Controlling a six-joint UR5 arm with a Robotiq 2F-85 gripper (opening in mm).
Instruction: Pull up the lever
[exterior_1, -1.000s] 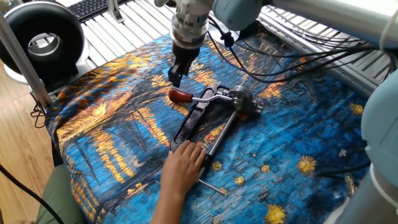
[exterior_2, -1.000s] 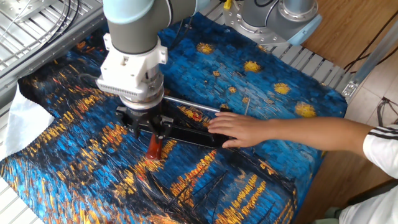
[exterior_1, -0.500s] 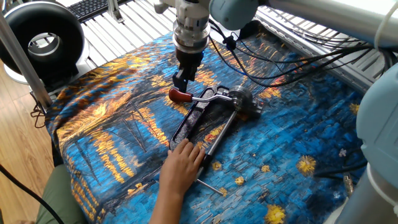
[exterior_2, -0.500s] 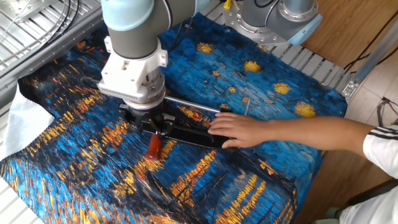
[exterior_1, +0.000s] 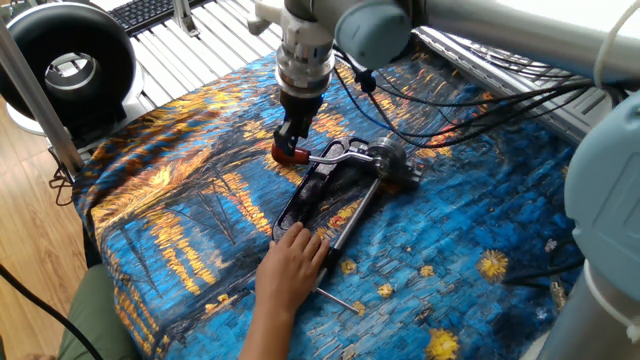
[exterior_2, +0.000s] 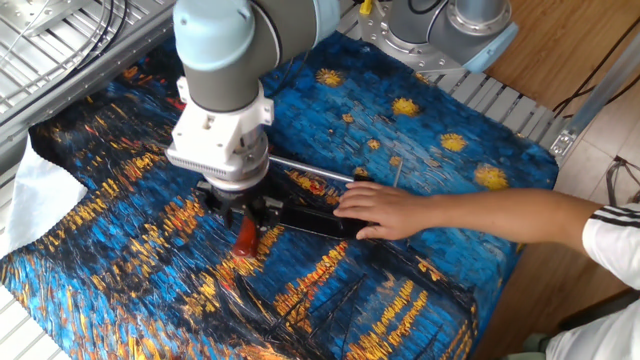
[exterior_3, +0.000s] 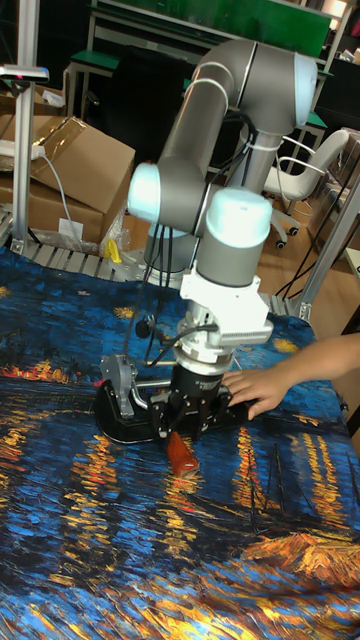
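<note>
Here the black two-finger gripper (exterior_1: 291, 143) stands open astride the slim curved silver lever (exterior_1: 322, 156), its fingers flanking the reddish-brown knob. The lever lies flat at the long black clamp frame's (exterior_1: 312, 197) far end, while a person's hand (exterior_1: 292, 262) presses the near end.

Tool (exterior_2: 243, 212) low over lever (exterior_2: 246, 237) knob, hand (exterior_2: 385, 211) pressing black clamp (exterior_2: 305, 217), blue patterned cloth (exterior_2: 400, 130)

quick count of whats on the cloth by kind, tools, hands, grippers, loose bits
Clamp tools: 1, the black clamp with the lever, its reddish knob under the gripper
Loose steel rods: 1, the thin rod
Human hands: 1, the hand pressing the clamp frame
Grippers: 1
Total: 4
</note>
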